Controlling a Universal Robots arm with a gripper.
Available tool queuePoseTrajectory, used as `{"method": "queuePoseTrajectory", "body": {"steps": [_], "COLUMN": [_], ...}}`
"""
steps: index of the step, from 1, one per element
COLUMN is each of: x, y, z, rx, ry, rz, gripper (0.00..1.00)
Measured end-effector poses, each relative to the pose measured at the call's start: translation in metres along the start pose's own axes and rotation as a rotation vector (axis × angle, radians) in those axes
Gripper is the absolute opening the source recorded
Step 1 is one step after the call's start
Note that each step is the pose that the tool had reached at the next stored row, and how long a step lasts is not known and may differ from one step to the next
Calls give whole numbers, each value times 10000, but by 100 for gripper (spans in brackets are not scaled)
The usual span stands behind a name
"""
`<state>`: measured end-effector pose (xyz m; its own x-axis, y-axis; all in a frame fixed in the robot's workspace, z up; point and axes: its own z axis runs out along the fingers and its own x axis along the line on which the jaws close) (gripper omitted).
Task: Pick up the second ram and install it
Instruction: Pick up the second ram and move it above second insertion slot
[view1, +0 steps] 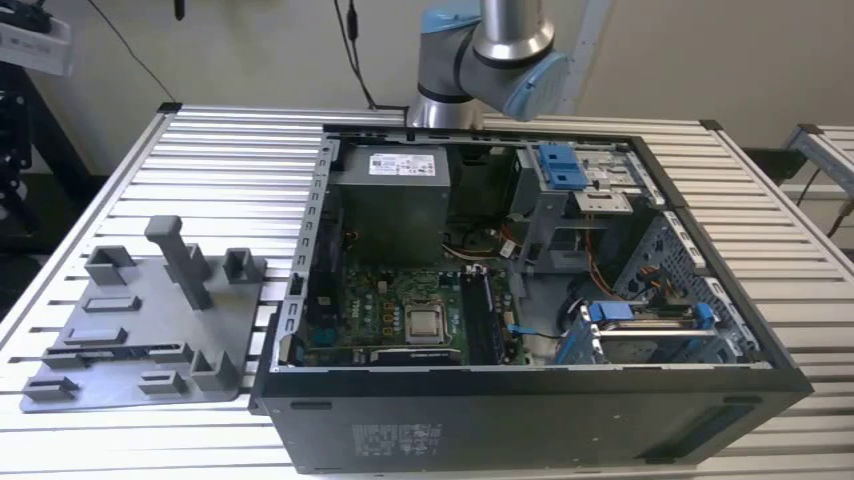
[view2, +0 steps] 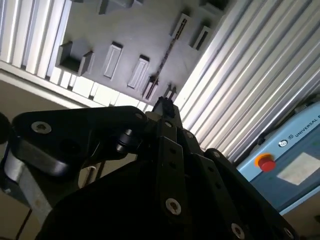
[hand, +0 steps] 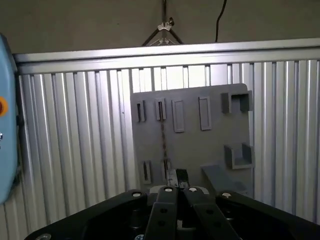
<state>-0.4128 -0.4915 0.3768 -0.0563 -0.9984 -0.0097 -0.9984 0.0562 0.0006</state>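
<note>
Ram (hand: 162, 135) is seen on edge in the tray (hand: 190, 150), at 9 o'clock of the case (view1: 534, 430) in the exterior view; the claw (hand: 175, 176), closed and empty, is pointed at it, well apart. It is judged light, stiff, fragile: best gripped across its flat faces at mid-length

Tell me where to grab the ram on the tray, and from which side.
Take the ram at mid-length, coming straight down from above the tray. It seems to stand on its thin edge with both ends seated in the tray, so the two flat faces of its middle span are free to pinch.
</note>
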Motion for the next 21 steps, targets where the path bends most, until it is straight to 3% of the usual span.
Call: {"method": "queuePoseTrajectory", "body": {"steps": [1,4,5,6,12,14,18,19,21], "x": [2,12,16,17,18,18,14,14,13], "y": [0,-1,-1,-2,-1,-1,-2,-1,-1], "z": [3,6,7,8,10,11,16,17,15], "rx": [-8,-37,-50,-84,-404,-448,-441,-419,-325], "ry": [-137,-662,-779,-811,-769,-632,-226,-171,-127], "rz": [-22,-45,-51,-63,-326,-417,-458,-458,-461], "gripper": [11,11,11,11,11,11,11,11,11]}}
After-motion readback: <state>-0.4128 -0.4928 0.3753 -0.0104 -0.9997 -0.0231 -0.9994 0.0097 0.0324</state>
